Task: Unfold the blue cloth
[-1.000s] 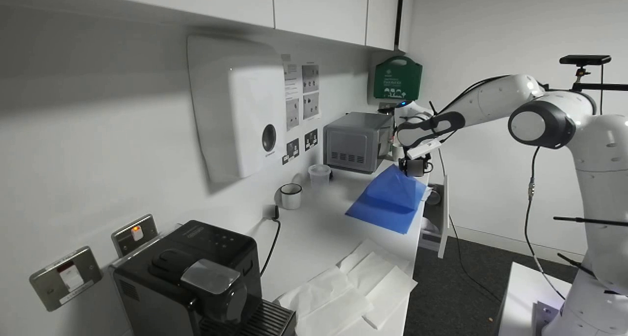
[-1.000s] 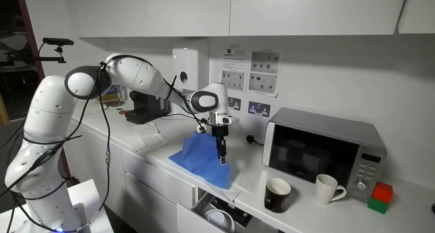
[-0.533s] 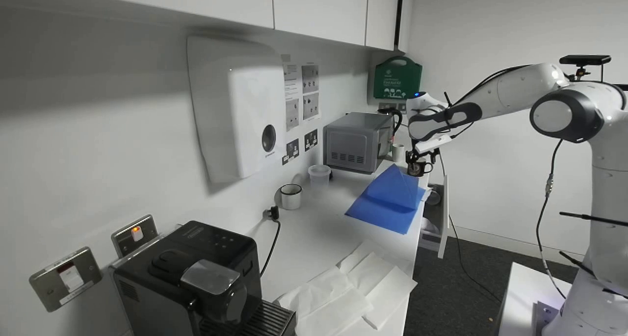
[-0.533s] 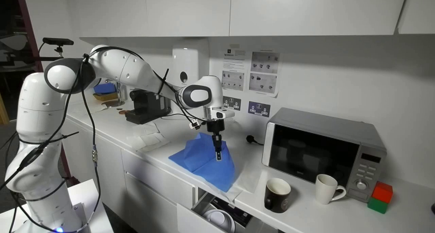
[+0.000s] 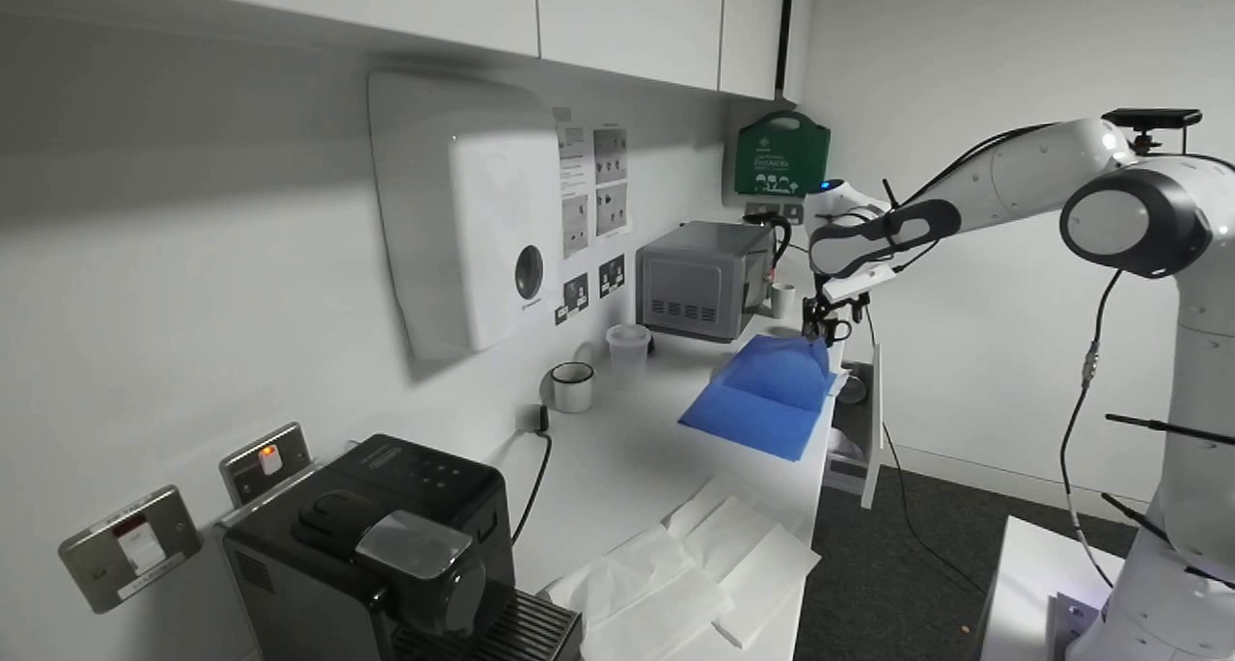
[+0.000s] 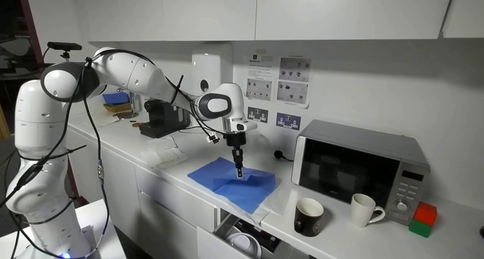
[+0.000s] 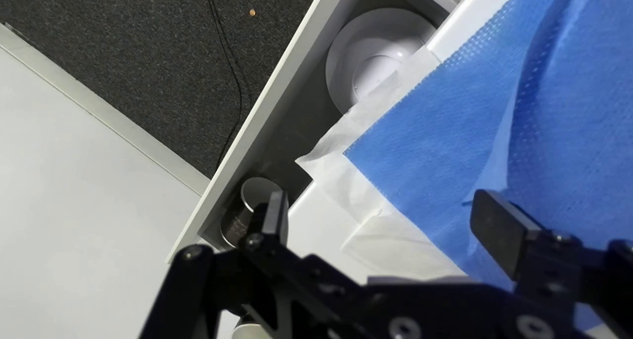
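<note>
One blue rectangular fabric cloth [image 6: 244,194], flatter than before, lies partly below one spread, black, two-fingered hand [image 7: 383,205].

Can read "First Aid Kit" on green case [image 5: 782,151]; cannot decipher wall sheets [image 6: 293,80], dispenser [image 5: 478,198] or coffee machine [image 5: 386,536], all too finely lettered.

I'm working remotely in what looks like a workplace kitchenette: microwave [image 6: 348,168], black coffee machine [image 5: 376,536] and mugs [image 6: 361,210] on a worktop [image 5: 617,468] under wall cupboards [image 6: 351,11], with a paper-towel dispenser [image 5: 463,207], printed notices [image 6: 294,89] and a green first-aid kit [image 5: 782,152] on the walls [image 6: 378,81].
</note>
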`<action>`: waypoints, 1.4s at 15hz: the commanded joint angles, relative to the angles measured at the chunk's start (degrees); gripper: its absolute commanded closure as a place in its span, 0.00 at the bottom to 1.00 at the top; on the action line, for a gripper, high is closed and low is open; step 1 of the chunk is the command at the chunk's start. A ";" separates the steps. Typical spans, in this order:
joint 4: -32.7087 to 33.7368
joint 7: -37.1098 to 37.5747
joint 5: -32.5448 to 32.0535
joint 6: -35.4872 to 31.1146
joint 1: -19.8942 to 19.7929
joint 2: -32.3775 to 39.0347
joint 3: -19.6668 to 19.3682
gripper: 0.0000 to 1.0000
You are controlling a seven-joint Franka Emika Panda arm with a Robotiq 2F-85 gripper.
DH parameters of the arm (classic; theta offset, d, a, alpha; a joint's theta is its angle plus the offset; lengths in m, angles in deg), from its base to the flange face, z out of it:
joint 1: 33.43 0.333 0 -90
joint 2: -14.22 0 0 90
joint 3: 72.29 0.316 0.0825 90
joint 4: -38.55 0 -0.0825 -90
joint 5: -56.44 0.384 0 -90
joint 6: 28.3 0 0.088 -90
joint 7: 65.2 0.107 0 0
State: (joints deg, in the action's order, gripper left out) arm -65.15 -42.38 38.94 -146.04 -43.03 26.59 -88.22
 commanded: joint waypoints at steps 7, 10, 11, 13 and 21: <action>-5.62 2.44 -0.99 -2.45 0.28 -6.78 0.76 0.00; -8.56 1.36 0.43 -4.42 0.03 -10.88 1.57 0.00; -9.80 0.72 0.54 -5.77 -0.04 -12.28 1.89 0.00; -12.91 -1.43 0.50 -9.44 -0.06 -15.43 2.79 0.00; -17.63 -3.88 1.51 -14.72 -0.34 -19.41 6.59 0.00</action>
State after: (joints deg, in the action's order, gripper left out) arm -82.93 -46.03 40.22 -160.88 -42.50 7.11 -82.43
